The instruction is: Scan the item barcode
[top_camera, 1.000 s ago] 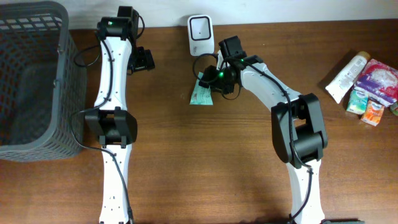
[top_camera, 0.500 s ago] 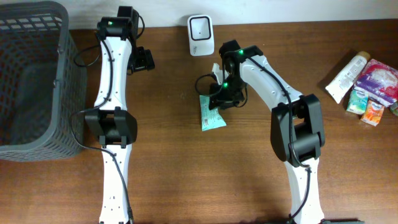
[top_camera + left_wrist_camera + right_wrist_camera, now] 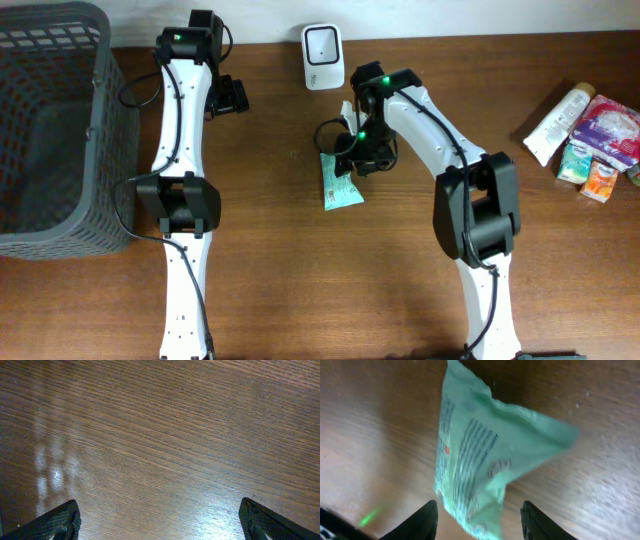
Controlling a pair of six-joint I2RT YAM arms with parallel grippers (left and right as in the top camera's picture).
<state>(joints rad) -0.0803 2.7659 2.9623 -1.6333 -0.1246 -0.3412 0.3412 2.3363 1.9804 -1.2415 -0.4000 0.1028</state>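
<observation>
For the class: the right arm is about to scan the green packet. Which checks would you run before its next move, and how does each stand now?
1. Packet sits between the fingers of the right gripper: not yet.
2. Grip is firm: not yet; the right fingers are still open.
3. Barcode faces the scanner: cannot tell; print shows, but no barcode can be made out.
4. Nothing stands in front of the scanner: ok.
5. Left gripper is open, empty and away from the packet: ok.
</observation>
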